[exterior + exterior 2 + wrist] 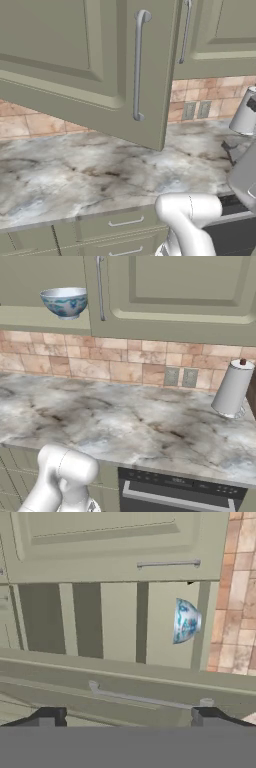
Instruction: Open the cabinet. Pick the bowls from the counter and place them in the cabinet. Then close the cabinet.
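One white and blue bowl (65, 302) sits inside the open green cabinet (90, 65), above the marble table (125, 421), while the jaws (127, 719) stand wide apart near the door handle (150, 697), holding nothing; no writing is readable.

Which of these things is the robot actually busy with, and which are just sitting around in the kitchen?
Part of the job:
- cabinet, door swung open, handle facing the open gripper
- white and blue bowl, already on the cabinet shelf
- counter

Just there:
- pale grey container at the counter's right end
- wall outlets on the tiled backsplash
- lower drawers
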### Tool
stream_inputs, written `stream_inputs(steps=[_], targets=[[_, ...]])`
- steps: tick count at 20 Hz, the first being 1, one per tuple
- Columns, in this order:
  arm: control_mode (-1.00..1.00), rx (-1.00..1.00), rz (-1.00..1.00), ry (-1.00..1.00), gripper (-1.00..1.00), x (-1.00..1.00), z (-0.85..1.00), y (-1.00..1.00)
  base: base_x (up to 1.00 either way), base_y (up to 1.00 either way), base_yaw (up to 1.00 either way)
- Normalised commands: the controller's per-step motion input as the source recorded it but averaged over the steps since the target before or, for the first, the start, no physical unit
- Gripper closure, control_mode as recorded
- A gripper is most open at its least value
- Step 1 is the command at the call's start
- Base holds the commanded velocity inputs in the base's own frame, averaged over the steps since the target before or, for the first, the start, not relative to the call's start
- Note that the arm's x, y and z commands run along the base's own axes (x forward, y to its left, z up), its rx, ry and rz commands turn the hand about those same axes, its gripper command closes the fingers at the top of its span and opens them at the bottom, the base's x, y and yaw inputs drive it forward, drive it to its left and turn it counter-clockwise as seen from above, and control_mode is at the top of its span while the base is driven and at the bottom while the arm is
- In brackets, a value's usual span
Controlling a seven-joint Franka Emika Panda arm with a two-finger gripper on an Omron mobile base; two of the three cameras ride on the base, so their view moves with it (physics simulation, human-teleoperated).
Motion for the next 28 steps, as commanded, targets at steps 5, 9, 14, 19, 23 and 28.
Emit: stream_inputs(steps=[5, 9, 14, 19, 23, 28], targets=[[-1.00, -0.04, 0.00, 0.00, -1.00, -0.57, 0.11, 0.42, 0.00, 0.00, 0.00], [-1.00, -0.05, 0.00, 0.00, -1.00, -0.22, 0.00, 0.63, 0.00, 0.00, 0.00], [-1.00, -0.06, -0.03, 0.08, -1.00, 0.00, 0.00, 0.84, 0.00, 0.00, 0.00], [-1.00, -0.09, -0.13, 0.17, -1.00, 0.13, 0.01, 0.82, 0.00, 0.00, 0.00], [-1.00, -0.06, -0.13, 0.21, -1.00, 0.52, 0.04, 0.63, 0.00, 0.00, 0.00], [-1.00, 0.01, -0.08, 0.20, -1.00, 0.81, 0.03, 0.24, 0.00, 0.00, 0.00]])
